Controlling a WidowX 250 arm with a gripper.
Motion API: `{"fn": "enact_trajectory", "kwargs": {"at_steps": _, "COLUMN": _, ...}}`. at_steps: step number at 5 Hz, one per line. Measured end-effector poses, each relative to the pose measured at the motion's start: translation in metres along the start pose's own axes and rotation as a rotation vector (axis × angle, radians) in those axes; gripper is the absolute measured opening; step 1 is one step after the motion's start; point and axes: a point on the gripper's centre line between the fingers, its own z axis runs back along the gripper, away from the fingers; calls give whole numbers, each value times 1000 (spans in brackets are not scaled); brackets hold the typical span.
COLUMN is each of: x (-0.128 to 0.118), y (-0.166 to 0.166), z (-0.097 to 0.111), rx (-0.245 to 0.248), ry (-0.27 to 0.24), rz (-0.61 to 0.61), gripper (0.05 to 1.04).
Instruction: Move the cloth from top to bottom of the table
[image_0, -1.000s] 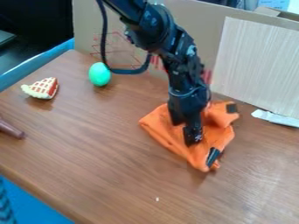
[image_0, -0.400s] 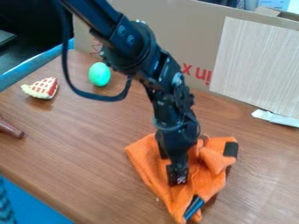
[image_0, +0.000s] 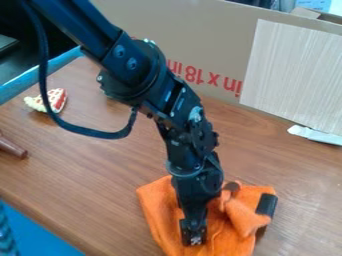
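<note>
- Cloth (image_0: 157, 207) and gripper (image_0: 194, 238) sit farther down the table (image_0: 87, 165) than before.
- Cloth lies beneath the gripper; whether pinched or merely pressed, I can't tell.
- Soft, light, likely limp: best grasped at the raised fold (image_0: 244, 216) beside it.

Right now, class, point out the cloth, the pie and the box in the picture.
Cloth (image_0: 155, 205): camera view, on its orange left part.
Pie (image_0: 59, 101): camera view, on its right end.
Box (image_0: 194, 30): camera view, on its brown side.
</note>
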Motion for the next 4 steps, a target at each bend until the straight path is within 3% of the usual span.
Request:
{"fn": "enact_trajectory", "kwargs": {"at_steps": 1, "x": 2, "y": 1, "z": 1, "rx": -3, "ry": 2, "rz": 4, "gripper": 999}}
{"fn": "enact_trajectory", "kwargs": {"at_steps": 4, "x": 47, "y": 89, "z": -2, "rx": 69, "ry": -18, "rz": 177, "gripper": 999}}
